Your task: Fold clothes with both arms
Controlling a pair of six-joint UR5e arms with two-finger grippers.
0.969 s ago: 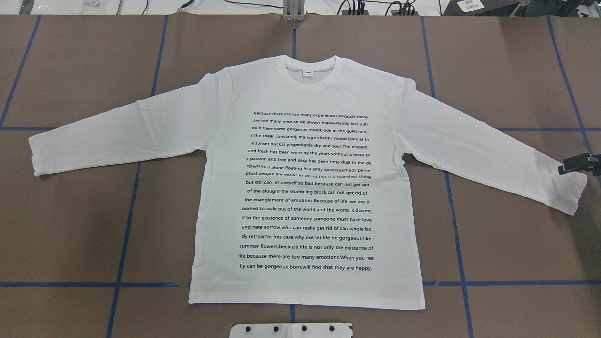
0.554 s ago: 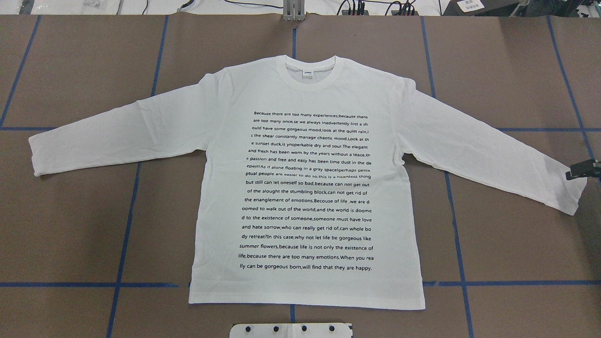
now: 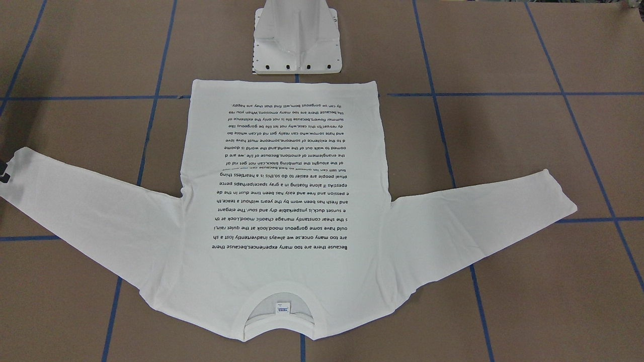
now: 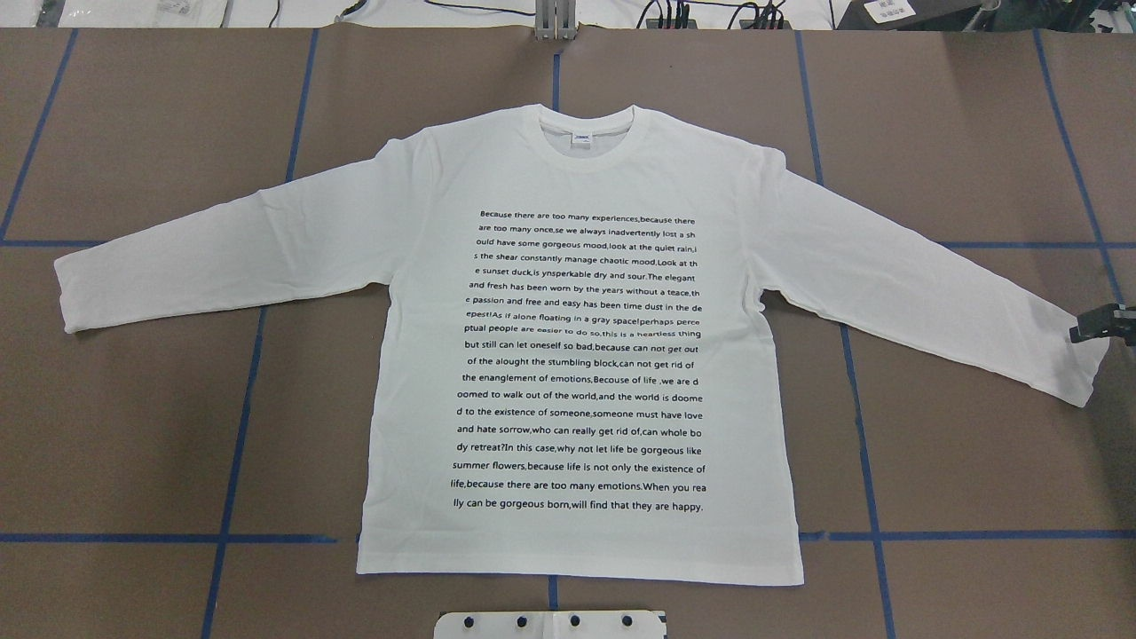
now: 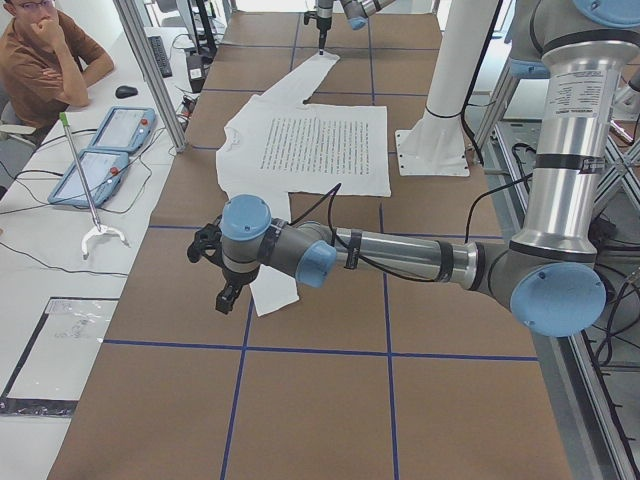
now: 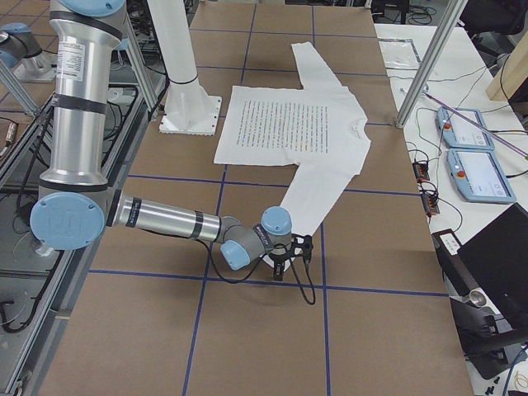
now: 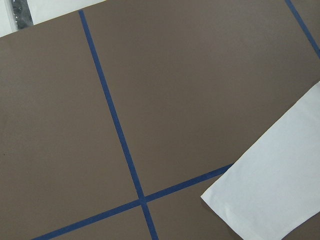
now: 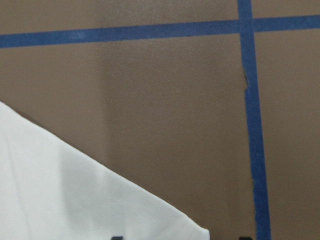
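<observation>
The white long-sleeved shirt [image 4: 577, 355] lies flat on the brown table, text side up, collar at the far side and both sleeves spread out. My right gripper [image 4: 1100, 324] is at the upper edge of the right sleeve cuff [image 4: 1078, 373]. In the right wrist view its fingertips [image 8: 116, 238] stand apart, open, with the cuff corner [image 8: 75, 190] in front of them. My left gripper [image 5: 215, 275] shows only in the exterior left view, above the left cuff [image 7: 270, 195]; I cannot tell whether it is open or shut.
The robot's white pedestal base [image 3: 297, 50] stands just past the shirt's hem. Blue tape lines [image 4: 240, 417] cross the table. A seated person [image 5: 45, 50] and two tablets [image 5: 100, 150] are at a side table. Metal frame posts [image 5: 150, 60] stand along that edge.
The right gripper has shifted slightly outward and down at the right cuff, then held still. The shirt has not moved.
</observation>
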